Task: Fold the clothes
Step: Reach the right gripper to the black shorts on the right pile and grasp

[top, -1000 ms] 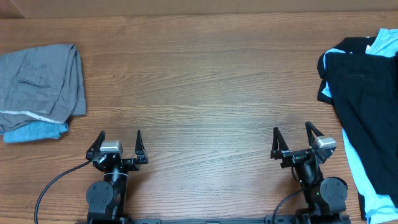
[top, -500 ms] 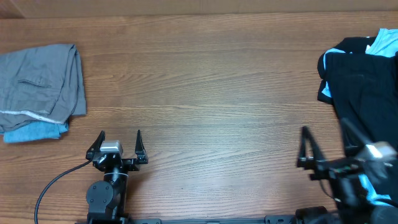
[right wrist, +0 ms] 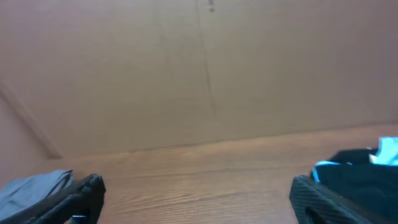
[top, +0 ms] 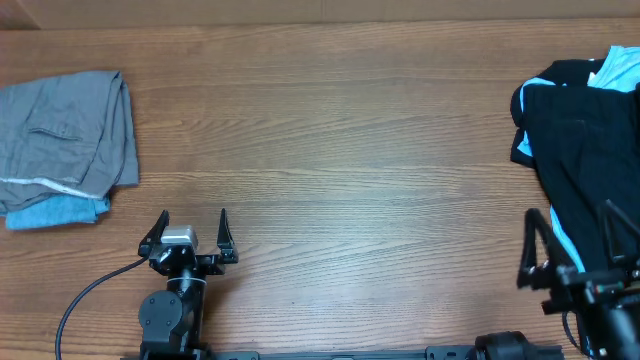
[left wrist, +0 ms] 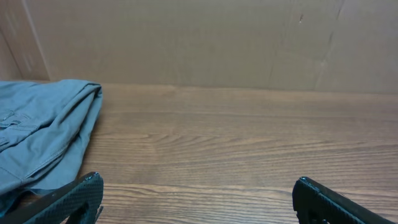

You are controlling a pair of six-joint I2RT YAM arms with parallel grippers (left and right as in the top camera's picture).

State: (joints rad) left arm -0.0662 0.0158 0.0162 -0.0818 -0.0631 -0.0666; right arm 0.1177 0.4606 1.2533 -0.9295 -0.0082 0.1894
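A heap of clothes lies at the table's right edge: black shorts over a light blue T-shirt. In the right wrist view the shorts sit at the far right. A folded grey garment rests on a blue piece at the far left, and the grey garment also fills the left of the left wrist view. My left gripper stands open near the front edge, holding nothing. My right gripper is open high above the table, with nothing between its fingers.
A brown cardboard wall closes the far side of the wooden table. The left arm's black cable loops at the front left.
My right arm has swung to the right and risen high above the table. The left arm and all the clothes have stayed put.
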